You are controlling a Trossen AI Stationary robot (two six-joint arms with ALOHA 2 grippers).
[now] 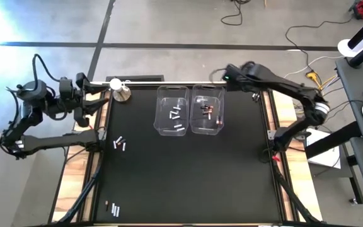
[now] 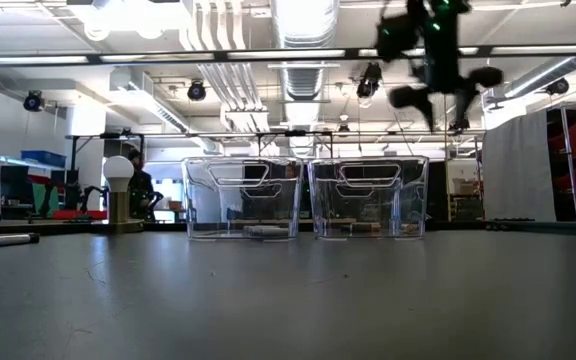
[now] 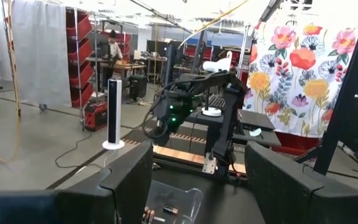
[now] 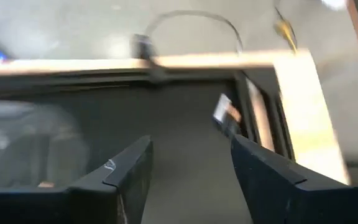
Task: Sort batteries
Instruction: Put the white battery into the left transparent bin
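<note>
Batteries (image 1: 176,114), tiny cylinders, in clear plastic bins (image 1: 172,110); right hand (image 4: 188,163) apart, empty; left hand (image 3: 197,180) apart.

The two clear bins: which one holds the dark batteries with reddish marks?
The bin on the right, nearer the right arm, holds them. The left bin holds only silvery-white batteries.

The table (image 1: 188,170) has a matt black top, faintly scuffed in the low view, with pale bare wood showing along its side edges. The two bins (image 1: 172,110) (image 1: 207,109) are clear glossy plastic (light glints off their moulded rims), and the batteries (image 1: 176,115) in the left one look silvery metal, those (image 1: 208,111) in the right one dark with reddish marks. The knob (image 1: 122,93) has a dull metal base under a smooth white ball, and the left gripper's fingers (image 3: 129,177) are matt dark plastic.
</note>
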